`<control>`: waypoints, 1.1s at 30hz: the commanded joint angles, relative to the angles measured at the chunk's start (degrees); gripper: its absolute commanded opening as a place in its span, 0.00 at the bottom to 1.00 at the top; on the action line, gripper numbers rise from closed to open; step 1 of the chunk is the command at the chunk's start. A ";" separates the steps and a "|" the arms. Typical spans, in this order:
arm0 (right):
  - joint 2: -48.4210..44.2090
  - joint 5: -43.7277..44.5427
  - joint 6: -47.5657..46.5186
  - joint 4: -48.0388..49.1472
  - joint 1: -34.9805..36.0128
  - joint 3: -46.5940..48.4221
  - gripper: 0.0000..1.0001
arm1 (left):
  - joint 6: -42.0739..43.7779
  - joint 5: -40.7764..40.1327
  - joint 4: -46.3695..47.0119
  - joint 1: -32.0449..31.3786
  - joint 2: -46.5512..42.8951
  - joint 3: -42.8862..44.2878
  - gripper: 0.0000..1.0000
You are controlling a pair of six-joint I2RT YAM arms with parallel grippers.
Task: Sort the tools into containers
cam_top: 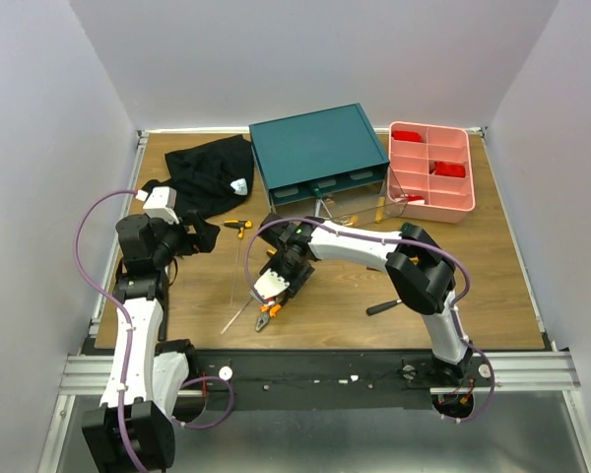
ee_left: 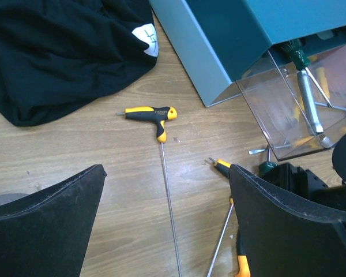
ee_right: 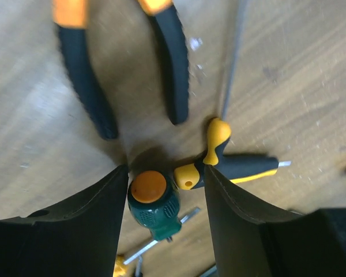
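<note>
My right gripper (ee_right: 166, 173) is shut on a green-handled screwdriver (ee_right: 154, 199) with an orange cap. The yellow end of a T-handle driver (ee_right: 242, 167) is wedged against the other finger. Orange-and-black pliers (ee_right: 173, 69) lie just beyond on the wood, near the front edge (cam_top: 266, 317). My left gripper (ee_left: 167, 173) hangs open above the table, and another yellow T-handle driver (ee_left: 153, 113) shows between its fingers. The teal cabinet (cam_top: 320, 146) and the pink tray (cam_top: 458, 207) stand at the back. A black-handled hammer (cam_top: 384, 307) lies at front right.
A black cloth (cam_top: 212, 172) is heaped at the back left beside the cabinet. A clear drawer (ee_left: 294, 109) stands pulled out in front of the cabinet with tools in it. The right arm (cam_top: 355, 244) stretches across the middle of the table.
</note>
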 commanded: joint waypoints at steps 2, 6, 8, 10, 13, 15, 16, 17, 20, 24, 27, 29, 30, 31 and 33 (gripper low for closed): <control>1.84 8.72 -0.17 1.64 0.25 -0.96 0.63 | -0.85 0.27 0.03 0.35 -1.99 -1.81 0.99; -0.10 9.42 0.44 -0.12 0.25 -2.10 0.65 | -1.64 0.62 1.70 0.35 -1.81 -2.34 0.99; -0.89 9.95 0.53 -0.47 0.24 -2.89 0.66 | -1.99 1.06 2.23 0.35 -1.63 -2.43 0.99; -1.68 12.31 0.88 -0.56 0.25 -3.16 0.66 | -2.08 1.32 2.93 0.35 -1.11 -2.43 0.99; -1.77 13.99 1.67 -0.56 0.24 -3.51 0.66 | -2.52 1.41 3.81 0.35 -0.67 -2.43 0.99; -1.60 14.78 1.85 0.14 0.16 -4.30 0.66 | -2.78 1.50 4.25 0.35 -0.32 -2.60 0.99; -1.42 15.75 1.94 0.66 0.16 -4.65 0.65 | -2.87 1.50 4.34 0.35 -0.40 -2.60 0.99; -0.90 16.36 2.02 2.06 0.24 -5.09 0.64 | -2.78 1.59 4.43 0.43 -0.32 -2.60 0.99; -0.19 17.95 2.02 4.61 0.24 -6.59 0.54 | -2.87 1.59 4.43 0.43 -0.14 -2.69 0.99; -0.97 18.22 2.20 4.81 0.24 -7.12 0.35 | -3.05 1.76 4.43 0.43 -0.23 -2.87 0.99; -4.74 13.14 2.81 -0.54 0.33 -4.93 0.32 | -3.14 2.02 4.17 0.35 -0.05 -2.52 0.99; -7.12 5.41 3.77 -7.46 0.42 0.31 0.31 | -3.31 2.20 4.08 0.35 0.21 -1.99 0.99; -7.92 2.51 4.39 -11.07 0.42 3.14 0.30 | -3.22 2.29 3.99 0.35 0.39 -1.90 0.99; -8.97 -3.35 4.22 -15.11 0.33 5.95 0.30 | -3.40 2.46 4.08 0.35 0.82 -1.38 0.99; -9.42 -9.00 7.10 -22.95 0.07 15.06 0.28 | -3.84 2.73 4.25 0.35 1.53 -0.85 0.99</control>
